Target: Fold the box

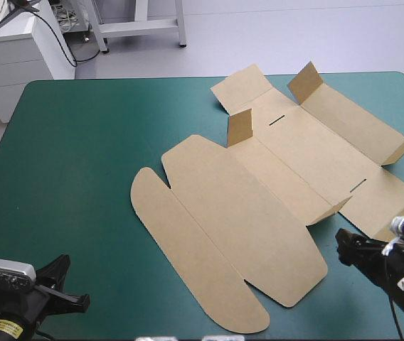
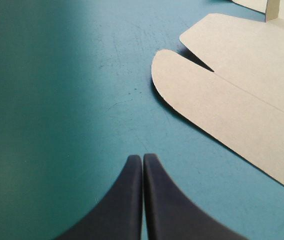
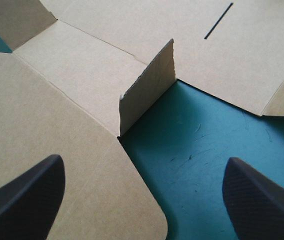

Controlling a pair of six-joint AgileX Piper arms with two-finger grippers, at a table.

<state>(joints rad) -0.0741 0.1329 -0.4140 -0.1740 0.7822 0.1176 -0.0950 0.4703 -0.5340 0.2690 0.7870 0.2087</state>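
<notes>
— Teal-green cover point(image 1: 74, 163) spreads over the whole table top. Where does the box lie on it?

— The box point(image 1: 259, 206), a cut sheet of brown board, lies opened out on the table's right half. It runs slantwise from near the far edge down toward the near edge.

— All flat?

— Nearly. Four small tabs point(image 1: 239, 126) stand up off it: that one toward the table's middle, a far tab point(image 1: 305, 82), a right-hand tab point(image 1: 403, 149) and a near tab point(image 1: 330, 211). Two dark slots point(image 1: 278, 119) are cut in the middle panel. A long flap point(image 1: 188, 263) with rounded ends lies flat along the sheet's near left side.

— And the left gripper?

— The left gripper point(image 2: 143, 157) has its black fingers pressed together into one point. It is over bare cover by the table's near left corner, apart from the box. The long flap's rounded end lies ahead of it and off to one side.

— The right one?

— The right gripper point(image 3: 142, 161) is spread wide at the box's near right part. In its wrist view one finger point(image 3: 24, 197) is over a rounded corner of the large panel and the other finger point(image 3: 262, 200) is over bare cover. The near tab stands upright ahead of it, in line with the gap. Neither finger touches the board.
</notes>
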